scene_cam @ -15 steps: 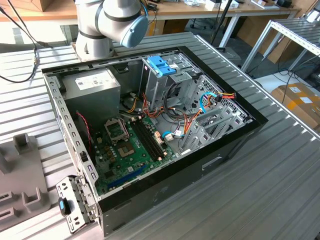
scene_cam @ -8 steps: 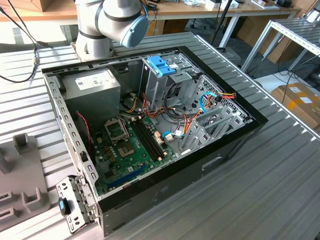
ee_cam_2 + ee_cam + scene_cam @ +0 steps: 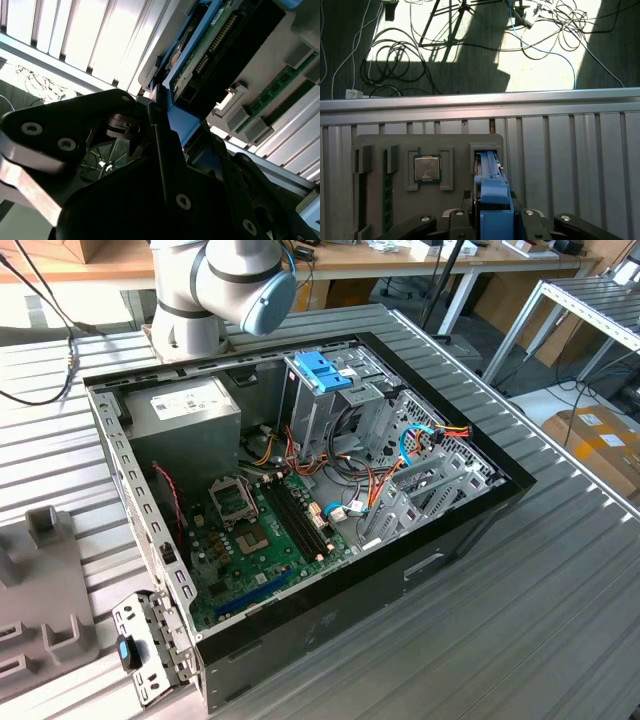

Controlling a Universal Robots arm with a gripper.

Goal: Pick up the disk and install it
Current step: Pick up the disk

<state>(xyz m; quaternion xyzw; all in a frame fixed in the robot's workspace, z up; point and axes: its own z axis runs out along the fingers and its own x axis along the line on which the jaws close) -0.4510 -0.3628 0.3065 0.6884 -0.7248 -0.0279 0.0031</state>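
Note:
The disk (image 3: 492, 185) stands on edge in a slot of the grey holder tray (image 3: 455, 142), its blue side rail facing up. My gripper (image 3: 492, 216) sits over it with a black finger tight against each side of the blue rail, shut on the disk. In the second wrist view the disk (image 3: 210, 50) shows its green circuit-board face and blue rail, with the gripper (image 3: 177, 132) clamped on the rail's near end. The open computer case (image 3: 300, 490) lies on the ribbed table, with its metal drive cage (image 3: 340, 410) at the back.
A processor chip (image 3: 427, 168) and a memory stick (image 3: 386, 200) lie in other pockets of the tray. Inside the case are a grey power-supply box (image 3: 190, 410), the motherboard (image 3: 260, 530) and loose cables (image 3: 380, 480). The arm's base (image 3: 220, 290) stands behind the case. Cables cover the floor (image 3: 470, 45) past the table edge.

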